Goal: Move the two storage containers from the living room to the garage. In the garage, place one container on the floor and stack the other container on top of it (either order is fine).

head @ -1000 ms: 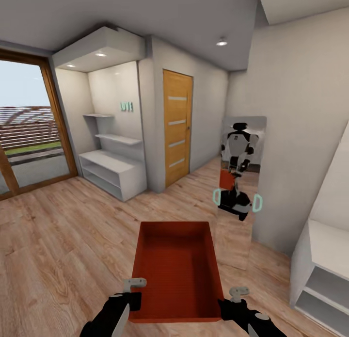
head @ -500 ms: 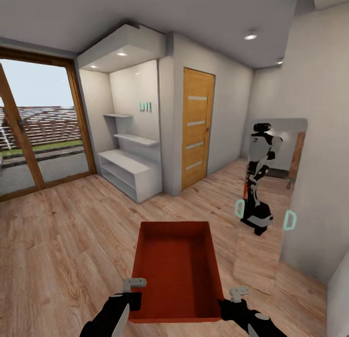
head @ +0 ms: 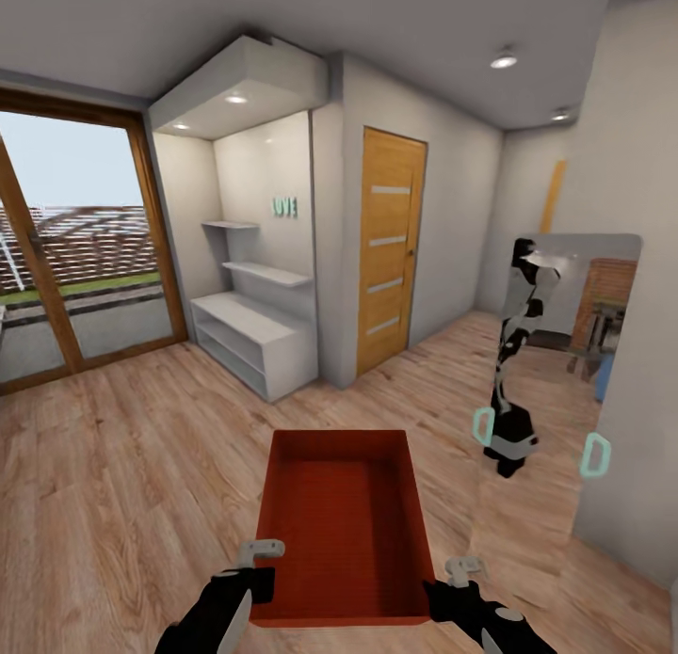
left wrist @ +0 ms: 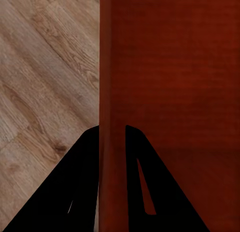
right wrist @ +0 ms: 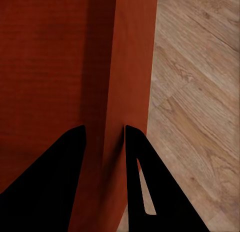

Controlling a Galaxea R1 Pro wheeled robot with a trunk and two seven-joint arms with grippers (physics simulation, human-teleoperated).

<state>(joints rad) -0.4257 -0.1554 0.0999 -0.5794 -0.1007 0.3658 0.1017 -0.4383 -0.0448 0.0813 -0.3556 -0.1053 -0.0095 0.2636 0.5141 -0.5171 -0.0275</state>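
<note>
Between the two arms, low in the head view, we find one storage container (head: 341,527) carried clear of the wood plank floor (head: 113,485). Its long axis runs straight away from the robot, open top upward, interior empty.

The left end effector (head: 261,567) is closed on the container's left side wall near the near corner; the left wrist view shows one finger on each face of the thin wall (left wrist: 111,92). The right end effector (head: 450,582) is closed likewise on the right wall (right wrist: 131,67), one finger inside, one outside. Both arms are equally near; the load is shared between them.

We see only this one container here. We see no concrete floor and no car, and judge the robot is in transit, with placement not yet begun.

Ahead stand a wood-panelled door (head: 390,249), white shelving (head: 252,334), and a mirror (head: 556,372) on the right-hand wall reflecting the robot. We judge the risk to be wall slippage from the thin-edge grips during turning.
</note>
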